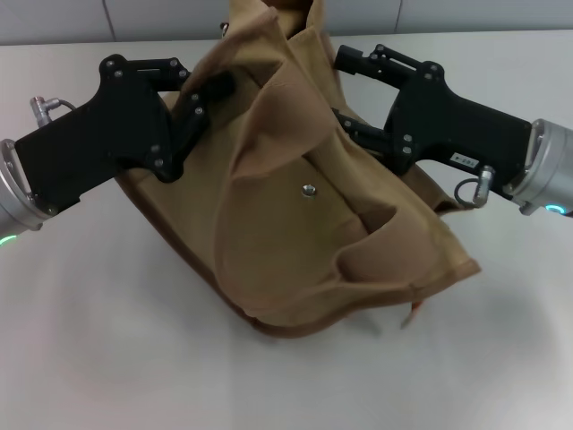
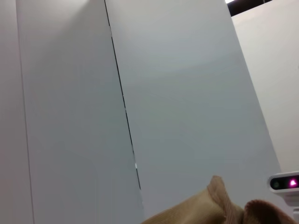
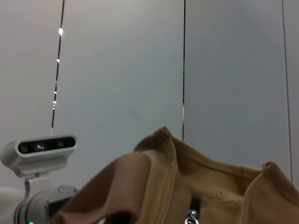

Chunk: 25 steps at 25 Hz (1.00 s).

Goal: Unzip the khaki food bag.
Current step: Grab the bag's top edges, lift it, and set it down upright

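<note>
— Above the white table [image 1: 89, 358], mid-way between the two arms, hangs the khaki food bag [image 1: 304, 224], slumped and crumpled, its silver snap [image 1: 309, 190] facing us.

— Anything inside it?

— Can't tell; the cloth folds over the mouth. Its top end rises toward the far wall, the bottom edge lies nearest us, so its long axis runs roughly from near to far, tilted a bit to the right.

— And the hands?

— Left hand [image 1: 213, 90] is pressed against the bag's upper left side, fingers closed on a fold of the canvas. Right hand [image 1: 345, 90] is at the upper right edge, one finger above the cloth and one below; it's not pinching.

— Room around it?

— Bare table in front and to both sides
</note>
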Tool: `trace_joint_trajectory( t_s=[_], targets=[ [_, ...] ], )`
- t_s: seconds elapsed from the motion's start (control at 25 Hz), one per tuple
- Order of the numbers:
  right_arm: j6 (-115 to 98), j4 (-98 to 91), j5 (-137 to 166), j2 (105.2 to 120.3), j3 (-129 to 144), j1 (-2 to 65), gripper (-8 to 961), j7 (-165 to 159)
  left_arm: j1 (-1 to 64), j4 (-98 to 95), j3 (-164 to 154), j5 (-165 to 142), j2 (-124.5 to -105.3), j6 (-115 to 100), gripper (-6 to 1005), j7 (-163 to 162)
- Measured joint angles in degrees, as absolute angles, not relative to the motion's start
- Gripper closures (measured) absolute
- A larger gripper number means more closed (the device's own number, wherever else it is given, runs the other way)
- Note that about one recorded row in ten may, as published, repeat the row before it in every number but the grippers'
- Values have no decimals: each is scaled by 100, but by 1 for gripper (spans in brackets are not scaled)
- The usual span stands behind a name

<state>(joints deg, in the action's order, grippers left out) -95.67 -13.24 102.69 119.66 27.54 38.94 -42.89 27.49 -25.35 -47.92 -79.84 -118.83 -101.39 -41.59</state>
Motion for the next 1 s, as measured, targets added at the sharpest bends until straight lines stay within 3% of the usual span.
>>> trace_joint_trajectory(
  t_s=[0.32, 0.48, 0.72, 0.92, 1.0],
  targets=[
    [-9377, -1268, 10272, 11979, 2766, 3959, 224, -4018, 2802, -2531, -4843, -7977, -11883, -10154, 913, -4159],
    [-9550, -1208, 10280, 11987, 2764, 3895, 459, -3527, 2855, -2531, -4843, -7977, -11883, -10160, 910, -4161],
    [-9698, -948, 10297, 11988, 2768, 3777, 703, -2489, 2913, -2531, -4848, -7977, -11882, -10161, 906, -4163],
    [-9675, -676, 10275, 11988, 2719, 3743, 732, -1868, 2928, -2531, -4852, -7978, -11890, -10157, 902, -4167],
    [-9675, -618, 10272, 11988, 2697, 3730, 678, -1718, 2928, -2531, -4852, -7979, -11891, -10155, 901, -4171]
  ],
)
